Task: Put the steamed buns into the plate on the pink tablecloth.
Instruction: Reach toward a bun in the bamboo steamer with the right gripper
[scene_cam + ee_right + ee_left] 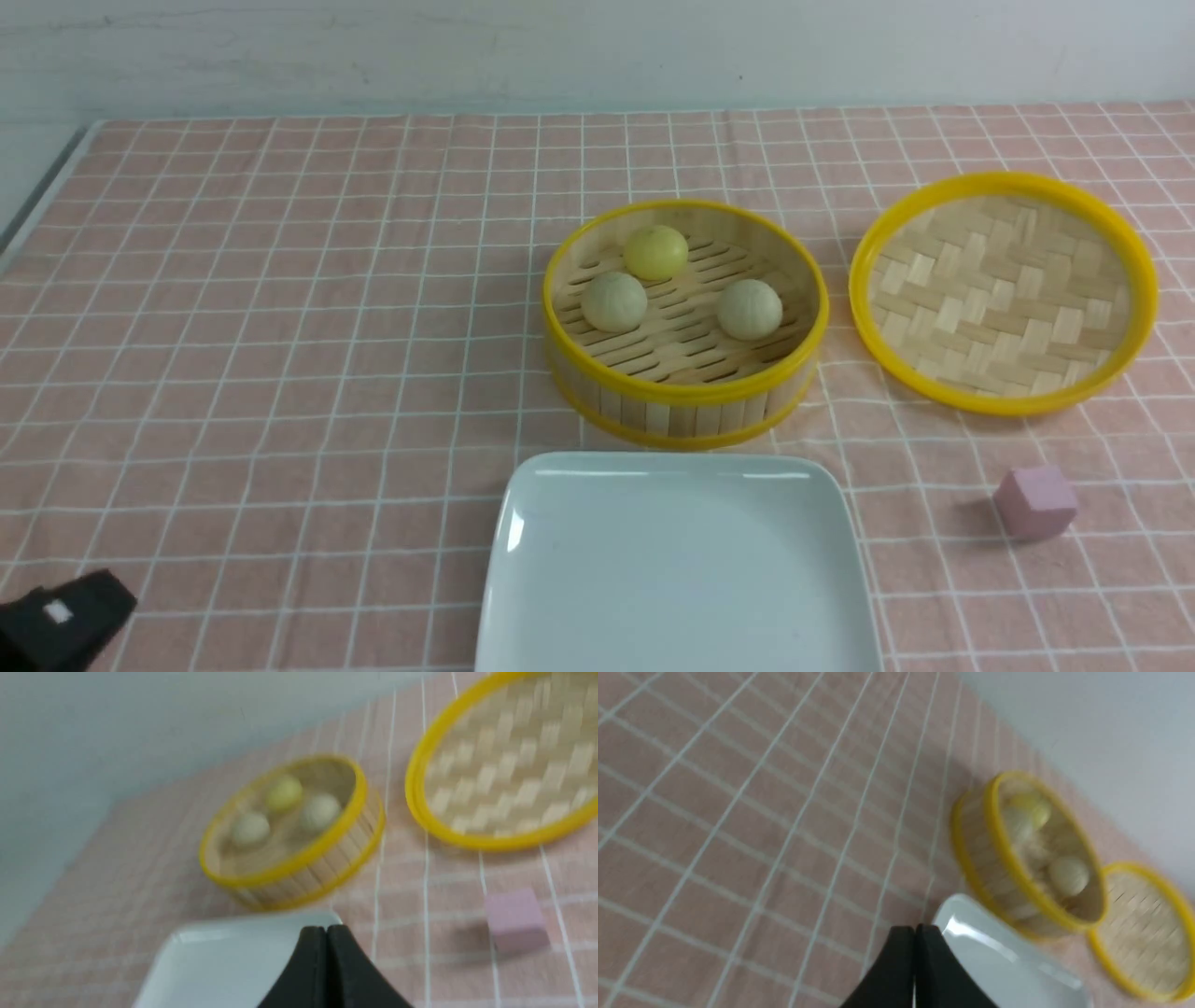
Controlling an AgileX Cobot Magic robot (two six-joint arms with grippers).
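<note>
The left fingers [896, 970] are pressed flat together with nothing between them. The right fingers [348, 970] are closed the same way, also on nothing. Just past both pairs of tips lies the white plate [672, 560], flat on the pink tablecloth [280, 327] that covers the table. Just beyond the plate's far edge stands the steamer basket [686, 397]. All three steamed buns [613, 301] sit inside it, the two pale ones nearer the fingers and the yellow one behind them. Farther out on the right fingers' side, the lid [1004, 289] lies beside the basket. A pink cube [1034, 502] sits nearer, apart from the plate.
</note>
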